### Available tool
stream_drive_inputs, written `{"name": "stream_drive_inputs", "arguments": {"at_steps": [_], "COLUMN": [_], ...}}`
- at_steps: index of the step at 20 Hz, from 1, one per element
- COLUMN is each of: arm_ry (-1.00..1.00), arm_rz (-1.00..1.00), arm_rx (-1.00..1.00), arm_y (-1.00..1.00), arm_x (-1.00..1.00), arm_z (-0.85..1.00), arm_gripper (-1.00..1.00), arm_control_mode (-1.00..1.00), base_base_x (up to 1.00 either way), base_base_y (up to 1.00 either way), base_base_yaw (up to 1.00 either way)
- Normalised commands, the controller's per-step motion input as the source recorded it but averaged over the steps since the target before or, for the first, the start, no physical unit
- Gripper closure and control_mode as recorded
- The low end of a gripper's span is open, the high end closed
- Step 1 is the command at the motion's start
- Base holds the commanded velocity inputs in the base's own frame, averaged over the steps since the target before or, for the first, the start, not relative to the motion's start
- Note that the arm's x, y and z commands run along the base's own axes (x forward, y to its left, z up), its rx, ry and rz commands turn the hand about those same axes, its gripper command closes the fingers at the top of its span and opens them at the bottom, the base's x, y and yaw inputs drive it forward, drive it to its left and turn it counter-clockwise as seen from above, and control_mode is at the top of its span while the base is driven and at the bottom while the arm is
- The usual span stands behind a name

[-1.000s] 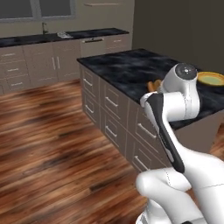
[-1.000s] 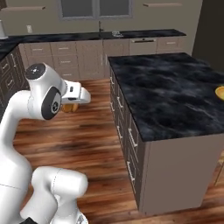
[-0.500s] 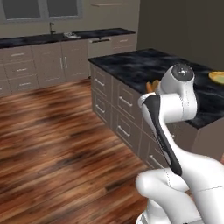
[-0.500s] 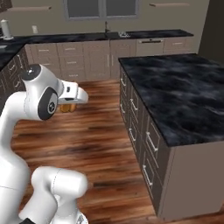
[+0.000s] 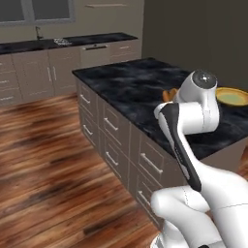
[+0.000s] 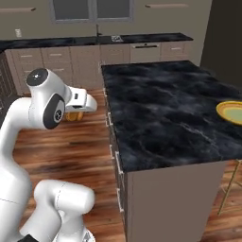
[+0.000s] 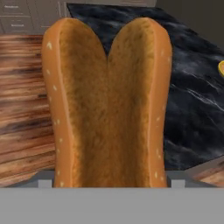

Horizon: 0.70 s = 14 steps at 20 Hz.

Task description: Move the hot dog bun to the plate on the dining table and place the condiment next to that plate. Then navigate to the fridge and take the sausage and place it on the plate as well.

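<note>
Golden-brown hot dog bun (image 7: 107, 103) sits split-side up between the jaws, which stand wide and clamp its sides, gripper (image 7: 109, 181) tips barely visible at 6 o'clock in the hand view. In the right base view the bun (image 6: 74, 115) hangs just under the hand, over the wood floor (image 6: 71, 146), beside the black marble island (image 6: 165, 113). Yellow plate (image 6: 231, 112) rests on the island at 3 o'clock; in the left base view the plate (image 5: 232, 96) shows past the arm. Compared with a second ago the base has driven: island and plate are closer, grip unchanged.
</note>
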Motion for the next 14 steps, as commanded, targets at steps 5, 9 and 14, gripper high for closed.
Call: {"name": "stream_drive_inputs", "arguments": {"at_steps": [5, 9, 14], "arm_ry": [0.0, 0.0, 0.0], "arm_rz": [0.0, 0.0, 0.0], "arm_rx": [0.0, 0.0, 0.0], "arm_y": [0.0, 0.0, 0.0], "arm_x": [0.0, 0.0, 0.0], "arm_z": [0.0, 0.0, 0.0], "arm_gripper": [1.0, 1.0, 1.0], "arm_control_mode": [1.0, 1.0, 1.0], "base_base_x": [0.01, 0.06, 0.11], "base_base_y": [-1.0, -1.0, -1.0], "base_base_yaw": [0.08, 0.09, 0.1]}}
